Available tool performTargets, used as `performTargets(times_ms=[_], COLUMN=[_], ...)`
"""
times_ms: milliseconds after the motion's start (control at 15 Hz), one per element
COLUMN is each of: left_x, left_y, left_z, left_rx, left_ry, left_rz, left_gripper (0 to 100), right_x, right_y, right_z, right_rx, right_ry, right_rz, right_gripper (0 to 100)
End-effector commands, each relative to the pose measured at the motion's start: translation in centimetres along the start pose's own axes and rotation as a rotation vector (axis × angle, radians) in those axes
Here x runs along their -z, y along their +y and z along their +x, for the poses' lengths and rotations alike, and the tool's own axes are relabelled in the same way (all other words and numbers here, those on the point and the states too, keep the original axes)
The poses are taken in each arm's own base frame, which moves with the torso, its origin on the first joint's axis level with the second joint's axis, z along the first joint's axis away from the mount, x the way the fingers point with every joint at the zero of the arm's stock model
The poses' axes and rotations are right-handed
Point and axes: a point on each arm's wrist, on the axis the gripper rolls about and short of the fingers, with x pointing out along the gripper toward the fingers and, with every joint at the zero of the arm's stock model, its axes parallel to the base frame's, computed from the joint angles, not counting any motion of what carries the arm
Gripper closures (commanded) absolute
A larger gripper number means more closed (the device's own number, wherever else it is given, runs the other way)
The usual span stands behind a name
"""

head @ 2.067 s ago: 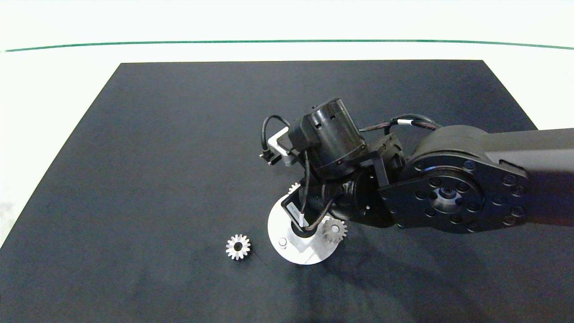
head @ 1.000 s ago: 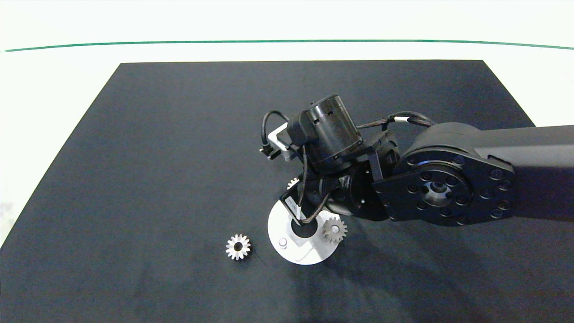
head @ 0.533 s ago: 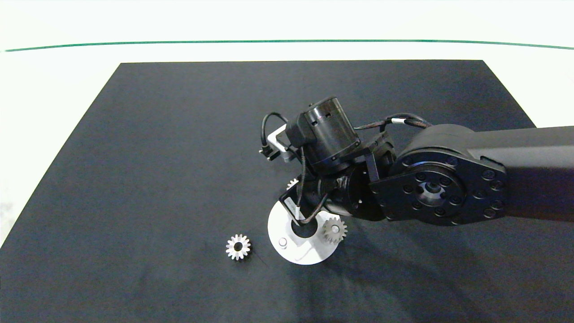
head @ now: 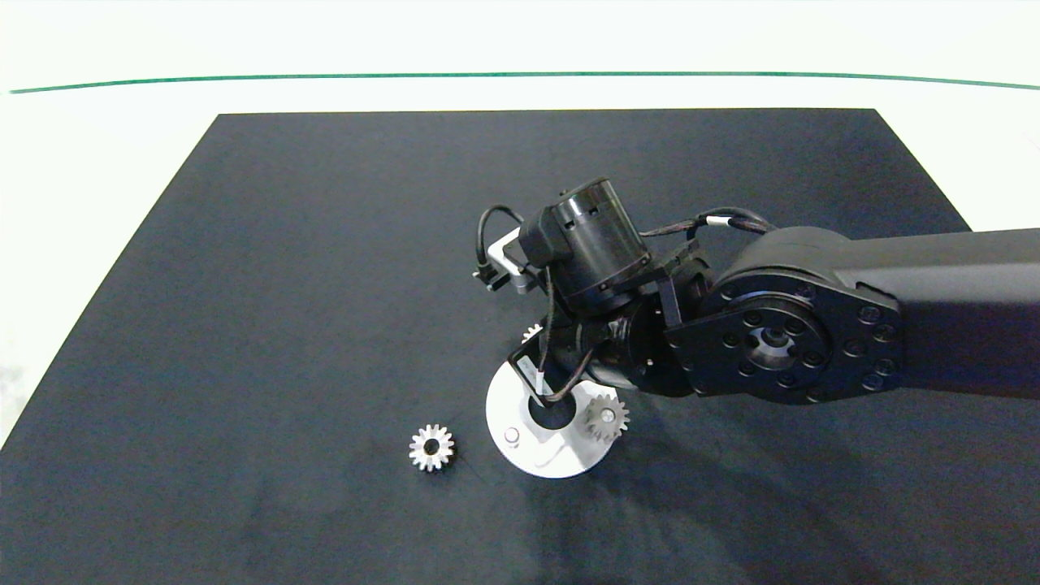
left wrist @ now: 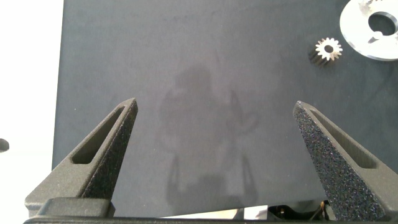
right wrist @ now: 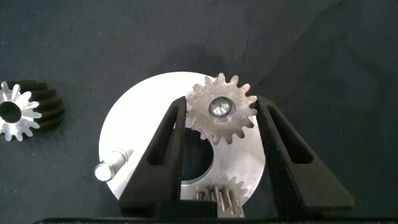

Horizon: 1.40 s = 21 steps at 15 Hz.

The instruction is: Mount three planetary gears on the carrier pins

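The right gripper (right wrist: 221, 118) straddles a gear (right wrist: 221, 116) seated on a pin of the white disc (right wrist: 140, 118), fingers spread just beside its teeth. A second gear (head: 606, 418) sits on another pin; one pin (right wrist: 111, 167) stands bare. The third gear (head: 431, 448) lies on the mat (head: 284, 284) beside the disc. The left gripper (left wrist: 214, 124) hangs open, well apart.

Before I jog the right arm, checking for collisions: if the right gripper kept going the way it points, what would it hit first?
Probably the planetary gear between the right gripper's open fingers, seated on a carrier pin, then the white disc. Depth is unclear.
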Motion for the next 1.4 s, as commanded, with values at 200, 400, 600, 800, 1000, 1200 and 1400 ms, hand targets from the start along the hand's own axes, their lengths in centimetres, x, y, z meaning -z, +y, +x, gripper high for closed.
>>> performTargets(times_ms=[200,400,600,800,1000,1200,1400], left_x=[0.0,0.3,1.6,2.0,1.4,1.0,1.8], left_y=[0.0,0.0,0.0,-0.3,-0.5,-0.7,-1.1], left_z=[0.0,0.3,1.3,3.4,5.1,6.1,7.6], left_rx=[0.001,0.003,0.074,0.119,0.135,0.141,0.170], left_ry=[0.005,0.020,0.077,0.169,0.199,0.211,0.267], left_rz=[0.001,0.002,0.022,0.064,0.152,0.207,0.298], left_gripper=[0,0,0,0,0,0,0], right_x=[0.0,-0.5,4.4,14.7,23.8,28.6,30.8], right_y=[0.0,-2.2,-7.0,-9.7,-9.9,-8.9,-7.6], right_z=[0.0,-4.6,-16.4,-23.4,-27.2,-30.3,-32.4], right_rx=[0.002,0.072,0.214,0.314,0.453,0.652,0.770], right_ry=[0.003,-0.066,-0.163,-0.187,-0.224,-0.302,-0.382], right_rz=[-0.004,0.072,0.163,0.223,0.299,0.355,0.424], right_gripper=[0,0,0,0,0,0,0])
